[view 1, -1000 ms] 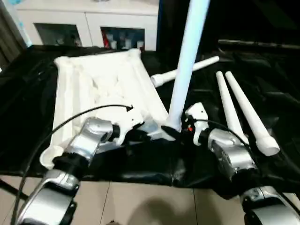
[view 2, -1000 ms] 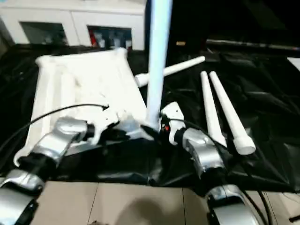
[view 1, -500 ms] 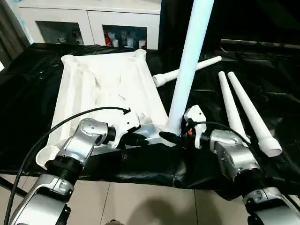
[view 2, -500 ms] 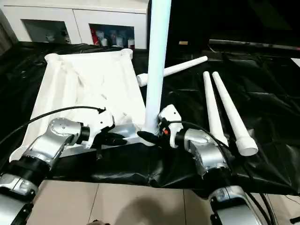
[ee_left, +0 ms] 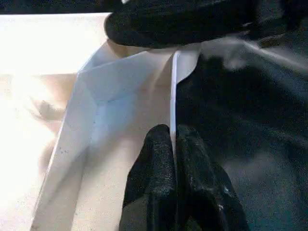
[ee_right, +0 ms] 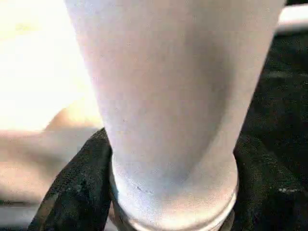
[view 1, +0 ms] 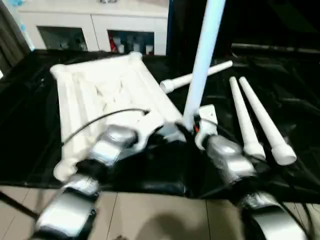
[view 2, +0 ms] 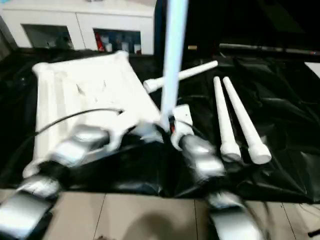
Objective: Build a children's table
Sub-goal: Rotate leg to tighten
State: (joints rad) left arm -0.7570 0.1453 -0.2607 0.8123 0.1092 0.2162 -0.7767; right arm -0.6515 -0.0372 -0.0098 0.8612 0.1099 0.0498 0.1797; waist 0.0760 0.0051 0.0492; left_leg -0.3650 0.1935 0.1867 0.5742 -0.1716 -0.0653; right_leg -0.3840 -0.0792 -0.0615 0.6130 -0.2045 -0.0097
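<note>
The white table top [view 1: 100, 90] lies underside up on the black sheet. One white leg [view 1: 202, 60] stands upright in its near right corner socket. My right gripper [view 1: 189, 131] is at the base of this leg. In the right wrist view its black fingers [ee_right: 72, 187] press against both sides of the leg [ee_right: 173, 96]. My left gripper [ee_left: 173, 132] is shut on the thin near rim of the table top [ee_left: 130, 96], just left of that corner. Three more legs lie loose on the sheet: one [view 1: 197, 77] behind the corner and two [view 1: 243, 117] side by side to the right.
A white cabinet [view 1: 100, 25] with glass doors stands behind the black sheet [view 1: 30, 125]. Tiled floor [view 1: 160, 215] shows below the sheet's near edge. The two loose legs lie close to my right forearm [view 1: 230, 160].
The table top has shifted with its upright leg. My right gripper's fingers have drawn in around the base of the upright leg. The left gripper keeps its pinch on the rim.
</note>
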